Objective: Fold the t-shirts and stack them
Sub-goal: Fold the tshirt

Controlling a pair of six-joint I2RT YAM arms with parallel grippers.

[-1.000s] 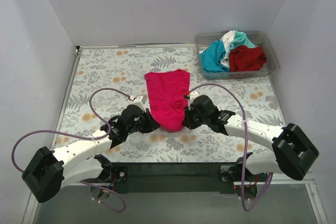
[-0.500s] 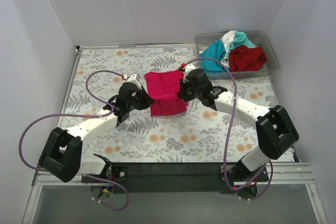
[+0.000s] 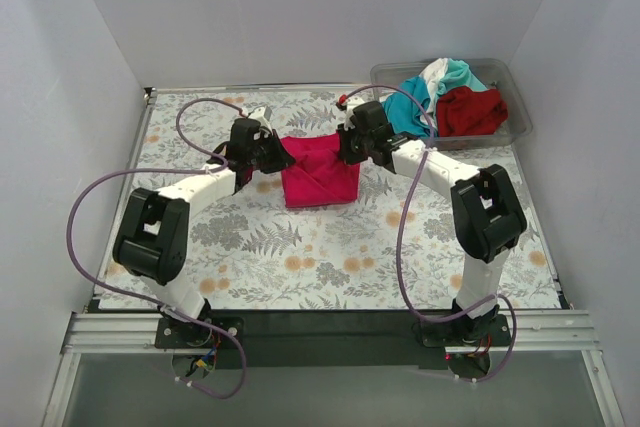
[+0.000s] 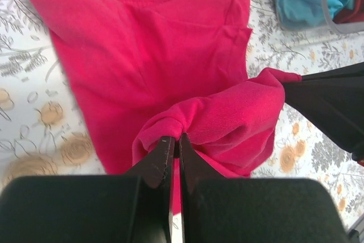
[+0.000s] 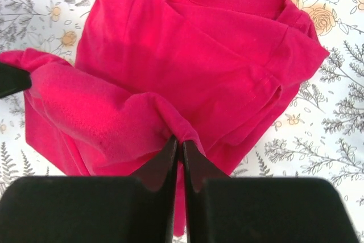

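Toward the far middle of the flowered table [image 3: 250, 237], the pink shirt [image 3: 320, 185] is seen lying in a roughly square, partly folded bundle, between the two arms that are stretched out to it from either side. The left claw [image 4: 173, 140] is closed tight, and a bunched corner of the pink cloth is pinched between its fingertips and lifted above the rest of the garment. The right claw [image 5: 177, 142] is closed in the same way on the opposite end of that raised edge, so that a loose roll of fabric is hung between the two grips, over the flatter part of the shirt spread on the table underneath. At the far right corner a clear bin [image 3: 515, 97] is set, near the pink shirt but not touching it, and in it a teal shirt [image 3: 405, 112], a white shirt [image 3: 436, 75] and a dark red shirt [image 3: 470, 110] are heaped together, crumpled and pressed against one another.
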